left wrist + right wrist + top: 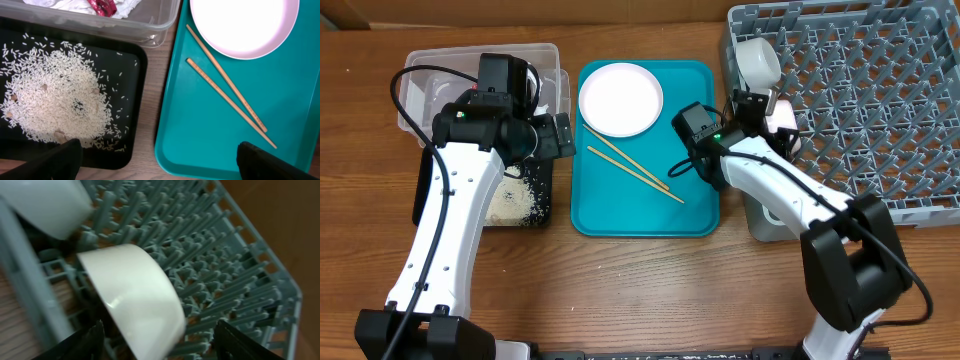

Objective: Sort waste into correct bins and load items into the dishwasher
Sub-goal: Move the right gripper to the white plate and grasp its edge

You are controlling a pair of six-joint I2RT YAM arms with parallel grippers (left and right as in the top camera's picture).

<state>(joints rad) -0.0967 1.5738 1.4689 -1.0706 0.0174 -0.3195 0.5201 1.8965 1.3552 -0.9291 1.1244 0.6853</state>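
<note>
**Sorting table, referred to the teal tray (620, 215).** On it we count one plate (620, 98) and two chopsticks (635, 170). To its left are the tub (415, 90), holding one napkin (75, 6) and one wrapper (102, 7), and the black tray (132, 80), bearing rice (55, 100). To its right is the rack (860, 100), holding two bowls (135, 295). The left claw (157, 160) is spread and empty. The right claw (160, 342) is released astride one bowl, and its arm crosses the rack's edge.

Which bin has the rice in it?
The flat black tray, with rice spread across it. The clear tub beside it holds a napkin and a red wrapper instead.
</note>
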